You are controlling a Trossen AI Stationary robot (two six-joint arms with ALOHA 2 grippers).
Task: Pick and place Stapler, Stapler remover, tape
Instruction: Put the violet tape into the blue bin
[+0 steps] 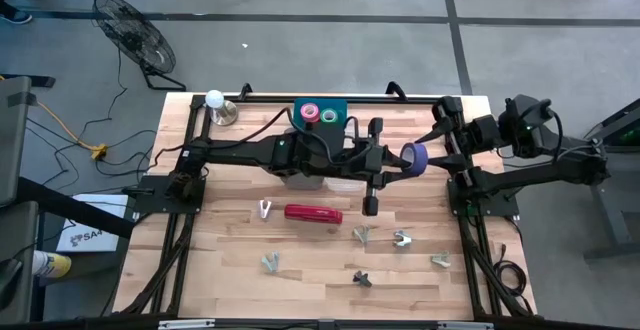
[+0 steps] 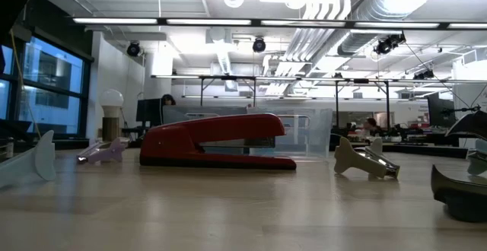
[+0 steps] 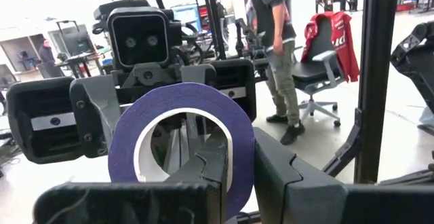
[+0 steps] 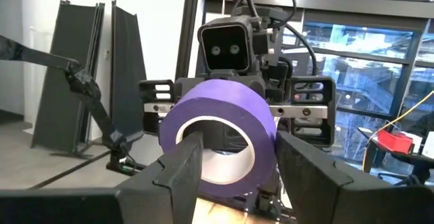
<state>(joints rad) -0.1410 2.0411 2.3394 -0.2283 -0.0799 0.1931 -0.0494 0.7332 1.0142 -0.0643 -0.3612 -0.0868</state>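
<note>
A purple tape roll (image 1: 415, 157) with a pale core is held in the air over the table's far right part, between both grippers. My left gripper (image 1: 403, 160) reaches it from the left and is shut on it (image 3: 183, 142). My right gripper (image 1: 433, 153) faces it from the right and is open. In its wrist view one finger (image 4: 182, 173) stands at the roll's core and the other (image 4: 305, 176) beside the outer wall of the roll (image 4: 224, 115). The red stapler (image 1: 313, 213) (image 2: 217, 141) lies flat on the table's middle, touched by no gripper. My left gripper pinches one side of the roll's wall (image 3: 241, 163), with one finger (image 3: 213, 166) inside the core and the other (image 3: 278, 176) on the outside. It comes level from the table's left. The roll stands on edge, lifted clear. My right gripper straddles the roll; whether it touches it I cannot tell.
A teal tray (image 1: 335, 105) at the far edge holds a pink and a green roll. Several staple removers (image 1: 402, 238) (image 2: 365, 160) lie scattered on the near half. A clear bin (image 2: 308, 133) stands behind the stapler. A bulb lamp (image 1: 215, 100) is at the far left.
</note>
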